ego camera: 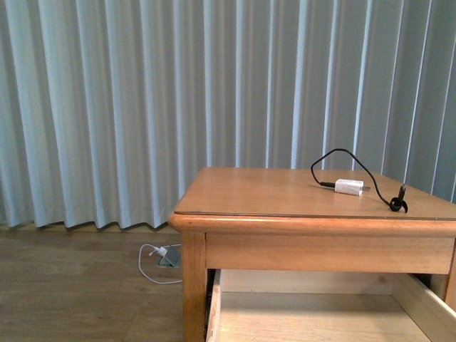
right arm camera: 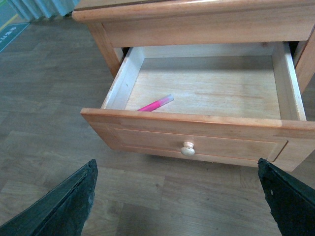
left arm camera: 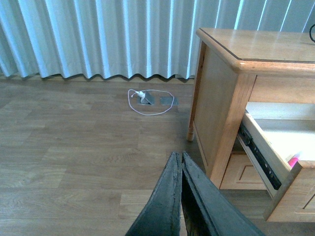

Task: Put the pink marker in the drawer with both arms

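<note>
Above wood flooring (left arm camera: 74, 147), before pale curtains (ego camera: 107, 107), the drawer (right arm camera: 197, 140) holds the pink marker (right arm camera: 155, 104); left claw (left arm camera: 180, 156) closed, right claw (right arm camera: 177, 166) spread.

hidden | pink marker (right arm camera: 156, 103) | one end behind drawer (right arm camera: 221, 141) front

Left pincer (left arm camera: 178, 158) fingers pressed together, holding nothing. Right pincer (right arm camera: 176, 167) spread wide, empty.

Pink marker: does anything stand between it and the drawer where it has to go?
Nothing visible does. The pink marker already lies on the bare wood bottom of the open drawer, just behind its front. The right end effector hangs open outside the drawer, in front of it, holding nothing.
</note>
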Controlling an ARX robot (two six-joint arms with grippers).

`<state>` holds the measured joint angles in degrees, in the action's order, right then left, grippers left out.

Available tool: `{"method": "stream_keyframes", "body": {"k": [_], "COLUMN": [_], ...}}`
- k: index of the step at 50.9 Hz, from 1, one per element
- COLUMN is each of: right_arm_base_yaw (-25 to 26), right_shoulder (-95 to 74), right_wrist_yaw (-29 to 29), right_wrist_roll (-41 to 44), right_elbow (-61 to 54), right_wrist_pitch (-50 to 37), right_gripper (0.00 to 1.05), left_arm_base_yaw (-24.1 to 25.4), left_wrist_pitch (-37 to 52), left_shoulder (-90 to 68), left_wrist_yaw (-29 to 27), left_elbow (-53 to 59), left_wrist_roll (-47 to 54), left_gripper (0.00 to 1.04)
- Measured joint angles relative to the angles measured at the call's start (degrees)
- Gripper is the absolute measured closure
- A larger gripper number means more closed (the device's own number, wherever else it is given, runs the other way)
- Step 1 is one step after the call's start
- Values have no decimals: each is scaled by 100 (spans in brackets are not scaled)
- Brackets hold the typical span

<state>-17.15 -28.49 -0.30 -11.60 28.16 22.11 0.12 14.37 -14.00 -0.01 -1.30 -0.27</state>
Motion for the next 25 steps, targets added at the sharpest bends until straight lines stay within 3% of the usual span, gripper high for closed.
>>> {"method": "stream_keyframes", "body": {"k": [13, 18, 25], "right_arm_base_yaw": [0, 0, 0], "right_shoulder": [0, 0, 0], "right_wrist_yaw": [0, 0, 0], "right_wrist_roll": [0, 0, 0], "right_elbow": [0, -4, -4], "right_wrist_pitch": [0, 0, 0], "right_gripper": [8, 8, 8], "left_arm_base_yaw": [0, 0, -2], "left_wrist_pitch": [-404, -1279, -1421], "left_shoulder": [389, 1069, 1364], "left_wrist_yaw": [0, 9, 2], "left_elbow": [0, -2, -2], "left_wrist_roll": [0, 0, 0], "left_gripper": [101, 101, 101]}}
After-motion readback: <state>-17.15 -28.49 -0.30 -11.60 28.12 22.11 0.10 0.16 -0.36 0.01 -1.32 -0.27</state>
